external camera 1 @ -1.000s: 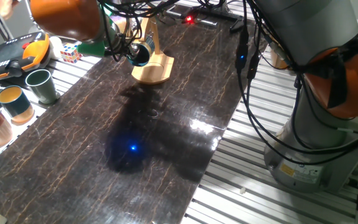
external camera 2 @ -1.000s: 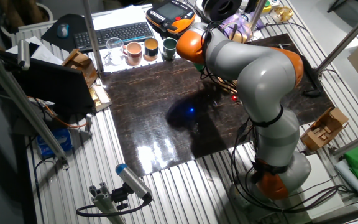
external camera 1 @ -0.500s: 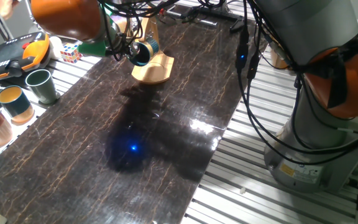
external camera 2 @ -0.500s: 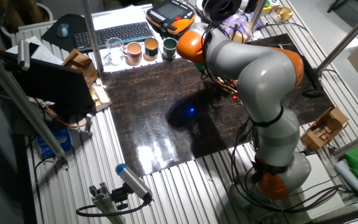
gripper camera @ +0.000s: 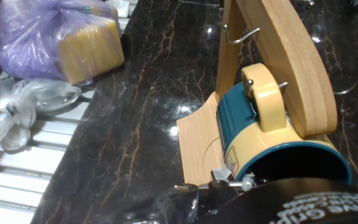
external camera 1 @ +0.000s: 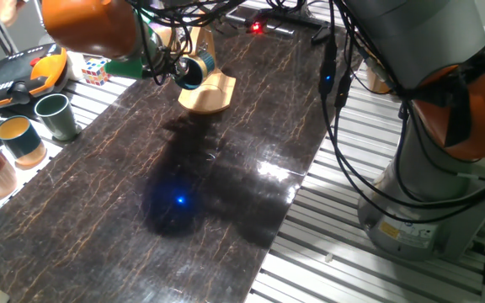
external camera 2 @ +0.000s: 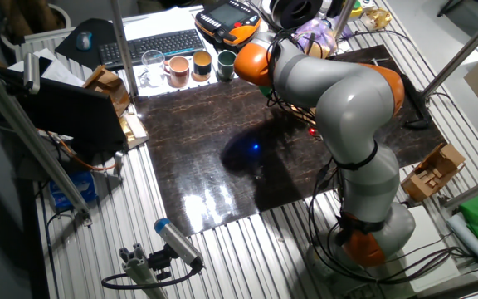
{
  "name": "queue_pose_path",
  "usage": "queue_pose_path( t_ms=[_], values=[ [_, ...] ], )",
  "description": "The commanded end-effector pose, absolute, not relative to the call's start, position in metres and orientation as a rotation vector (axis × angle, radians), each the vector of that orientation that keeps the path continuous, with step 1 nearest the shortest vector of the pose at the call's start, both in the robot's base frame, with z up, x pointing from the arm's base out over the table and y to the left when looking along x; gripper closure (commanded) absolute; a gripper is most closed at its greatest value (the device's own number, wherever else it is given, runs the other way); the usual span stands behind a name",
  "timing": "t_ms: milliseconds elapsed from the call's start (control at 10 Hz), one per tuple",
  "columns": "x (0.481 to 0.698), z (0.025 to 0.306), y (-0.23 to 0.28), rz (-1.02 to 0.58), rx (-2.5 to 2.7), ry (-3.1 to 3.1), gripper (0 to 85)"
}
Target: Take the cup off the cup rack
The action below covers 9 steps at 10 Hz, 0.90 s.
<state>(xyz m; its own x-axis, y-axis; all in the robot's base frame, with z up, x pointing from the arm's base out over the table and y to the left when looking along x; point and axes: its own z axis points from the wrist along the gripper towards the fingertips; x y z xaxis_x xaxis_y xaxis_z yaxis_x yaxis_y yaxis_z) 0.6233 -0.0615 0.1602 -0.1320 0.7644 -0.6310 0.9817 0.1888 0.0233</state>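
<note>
Up close, gripper (gripper camera: 229,183) is mostly cut off at the frame bottom; can't tell if the claw's apart or clamped. The cup (gripper camera: 278,140) lies sideways w/ mouth toward the hand, long axis roughly level, handle hooked on the cup rack (gripper camera: 278,62). The rack sits near the worktop's far edge. Beyond, a purple bag (gripper camera: 55,34) off the worktop's edge.

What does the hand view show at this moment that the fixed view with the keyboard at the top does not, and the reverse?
Hand view only: the small teal-blue cup with a tan handle hanging on a metal hook of the light wooden cup rack.

Keyboard view only: the grey and orange arm, which hides the rack, three mugs in a row, and the black keyboard.

Both: the dark marbled table top and the purple bag.
</note>
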Motion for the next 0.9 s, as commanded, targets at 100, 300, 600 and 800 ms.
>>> queue_pose_path(
  t_ms=[100, 300, 600, 800],
  values=[
    [0.626, 0.165, -0.061, -0.545, 1.643, 1.945, 84.0],
    [0.629, 0.169, -0.06, -0.537, 1.652, 1.943, 84.0],
    [0.63, 0.171, -0.057, -0.519, 1.678, 1.901, 84.0],
    [0.631, 0.172, -0.056, -0.483, 1.721, 1.851, 84.0]
  ],
)
